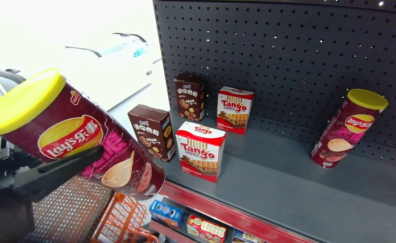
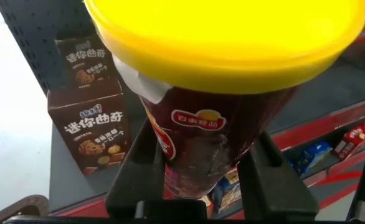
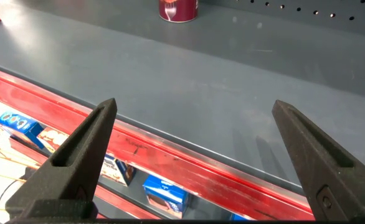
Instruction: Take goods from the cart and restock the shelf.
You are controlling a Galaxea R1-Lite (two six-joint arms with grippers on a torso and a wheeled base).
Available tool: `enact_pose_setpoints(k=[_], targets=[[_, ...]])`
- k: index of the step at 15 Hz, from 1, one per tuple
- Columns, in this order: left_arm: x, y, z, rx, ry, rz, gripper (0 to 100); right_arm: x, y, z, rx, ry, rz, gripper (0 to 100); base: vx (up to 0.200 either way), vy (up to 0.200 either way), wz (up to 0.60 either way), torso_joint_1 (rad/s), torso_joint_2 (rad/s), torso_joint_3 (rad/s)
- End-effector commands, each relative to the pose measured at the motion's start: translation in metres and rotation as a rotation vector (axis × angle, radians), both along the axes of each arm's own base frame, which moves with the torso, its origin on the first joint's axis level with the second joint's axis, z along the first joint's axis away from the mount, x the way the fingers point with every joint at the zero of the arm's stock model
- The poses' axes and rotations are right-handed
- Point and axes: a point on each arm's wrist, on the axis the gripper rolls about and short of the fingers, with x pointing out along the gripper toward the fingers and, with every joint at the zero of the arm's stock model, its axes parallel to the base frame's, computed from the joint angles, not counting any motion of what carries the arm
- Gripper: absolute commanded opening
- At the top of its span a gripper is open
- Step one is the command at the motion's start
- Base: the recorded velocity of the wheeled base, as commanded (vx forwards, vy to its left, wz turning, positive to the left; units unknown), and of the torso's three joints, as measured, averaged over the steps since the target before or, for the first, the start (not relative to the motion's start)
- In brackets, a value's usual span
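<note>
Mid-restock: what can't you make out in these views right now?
Head view: orange wire cart contents, hidden behind the held maroon yellow-lidded chip can.
Right wrist view: standing maroon chip can, cut off by the edge.
Head view: lower-shelf snack boxes, partly under the red shelf edge.

Bright even light; far left background blown out white; soft shadows on shelf [image 1: 285,189].

We see a logo badge on the held can [image 1: 73,135] and on the standing can [image 1: 348,130], red lettering on both wafer boxes [image 1: 201,152] [image 1: 234,109], and white characters on both brown boxes [image 1: 152,131] [image 1: 189,97].
</note>
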Motion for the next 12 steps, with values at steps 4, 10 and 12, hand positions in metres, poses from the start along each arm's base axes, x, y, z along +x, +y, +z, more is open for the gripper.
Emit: enact_pose_setpoints(k=[4,10,12], targets=[[0.004,-0.008,-0.007,0.016,0.038,-0.044,0,0.0,0.0,0.0,0.0,-0.001,0.0,100,0.0,0.0,0.0,0.0,0.0,0.0],[0.009,-0.018,-0.012,0.034,0.073,-0.096,0,0.0,0.0,0.0,0.0,-0.001,0.004,100,0.0,0.0,0.0,0.0,0.0,0.0],[0.014,-0.024,-0.015,0.049,0.088,-0.111,0,0.0,0.0,0.0,0.0,-0.001,0.004,100,0.0,0.0,0.0,0.0,0.0,0.0]])
